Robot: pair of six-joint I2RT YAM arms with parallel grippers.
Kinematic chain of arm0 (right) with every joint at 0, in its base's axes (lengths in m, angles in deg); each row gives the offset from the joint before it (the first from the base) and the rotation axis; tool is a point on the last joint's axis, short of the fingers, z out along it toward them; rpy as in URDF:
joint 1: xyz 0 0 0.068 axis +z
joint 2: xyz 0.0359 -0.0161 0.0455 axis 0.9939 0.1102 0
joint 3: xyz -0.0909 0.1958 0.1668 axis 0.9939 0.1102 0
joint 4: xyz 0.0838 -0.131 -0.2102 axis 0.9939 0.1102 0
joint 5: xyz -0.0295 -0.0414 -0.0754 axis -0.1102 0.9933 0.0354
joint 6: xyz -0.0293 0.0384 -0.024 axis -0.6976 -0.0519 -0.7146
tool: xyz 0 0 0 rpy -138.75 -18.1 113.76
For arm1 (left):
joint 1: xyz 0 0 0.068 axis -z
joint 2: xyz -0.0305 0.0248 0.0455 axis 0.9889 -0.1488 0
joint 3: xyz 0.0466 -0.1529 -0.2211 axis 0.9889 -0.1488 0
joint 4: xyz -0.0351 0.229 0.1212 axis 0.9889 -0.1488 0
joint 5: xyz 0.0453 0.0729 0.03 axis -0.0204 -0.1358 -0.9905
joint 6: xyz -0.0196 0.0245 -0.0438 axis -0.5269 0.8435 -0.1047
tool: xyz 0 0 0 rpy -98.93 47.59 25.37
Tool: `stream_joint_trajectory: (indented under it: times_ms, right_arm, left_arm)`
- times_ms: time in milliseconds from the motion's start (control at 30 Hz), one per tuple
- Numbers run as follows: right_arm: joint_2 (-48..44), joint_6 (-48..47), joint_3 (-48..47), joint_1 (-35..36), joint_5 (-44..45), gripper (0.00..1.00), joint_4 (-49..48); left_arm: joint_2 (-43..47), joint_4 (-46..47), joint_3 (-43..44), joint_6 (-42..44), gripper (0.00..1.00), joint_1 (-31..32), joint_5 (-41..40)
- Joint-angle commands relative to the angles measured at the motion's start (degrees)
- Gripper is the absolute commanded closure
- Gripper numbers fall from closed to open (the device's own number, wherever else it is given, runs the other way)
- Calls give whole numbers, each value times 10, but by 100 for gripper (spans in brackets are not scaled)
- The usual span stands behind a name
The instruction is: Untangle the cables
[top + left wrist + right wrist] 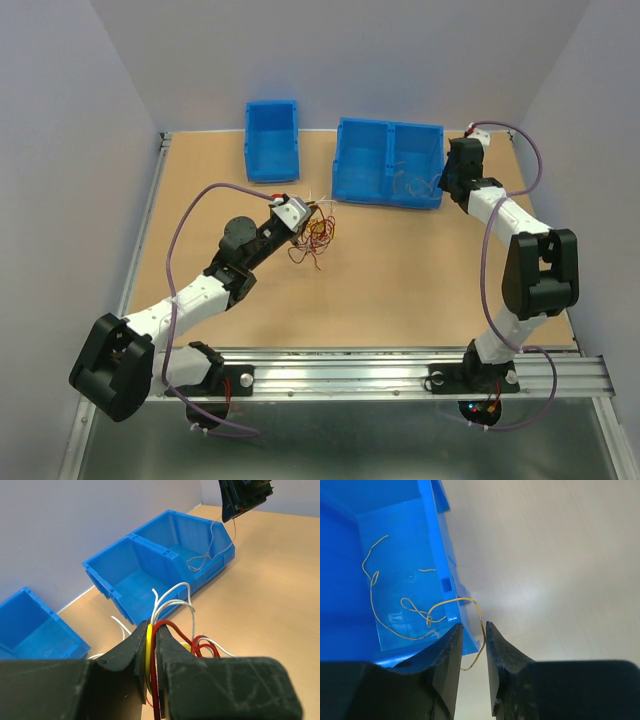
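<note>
The cables point(316, 238), a curly clump of red, yellow and white wires, hang from our left hand point(150, 647), which is clenched on a yellow and a red strand. It holds them over the worktop point(400, 290), left of its middle and toward the far edge. The clump has no single long axis, and its loops spill from the fingertips toward the two-compartment blue bin point(390, 128). Our right hand point(474, 630) is well apart, near the far right corner over that bin's right compartment. Its fingers stand a little apart, and one thin yellowish wire point(451, 601) draped over the bin wall runs through the gap, not visibly pinched. We judge that the next pull falls to the right hand, which must travel left along the far edge to reach the clump. We can read no label or writing anywhere.
</note>
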State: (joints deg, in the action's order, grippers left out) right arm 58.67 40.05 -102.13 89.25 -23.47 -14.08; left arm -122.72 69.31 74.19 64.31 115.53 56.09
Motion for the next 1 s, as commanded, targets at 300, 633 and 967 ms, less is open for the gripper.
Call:
stream_joint_trajectory:
  times_ms: [300, 633, 967]
  right_arm:
    - [-3, -20, 4, -6, -17, 99, 4]
    - [-34, -33, 3, -1, -114, 99, -14]
    - [103, -26, -113, 5, -174, 99, -29]
  left_arm:
    - [3, 33, 27, 8, 81, 5, -5]
    - [-6, 33, 31, 10, 81, 5, -7]
    - [-7, 34, 32, 10, 81, 5, -8]
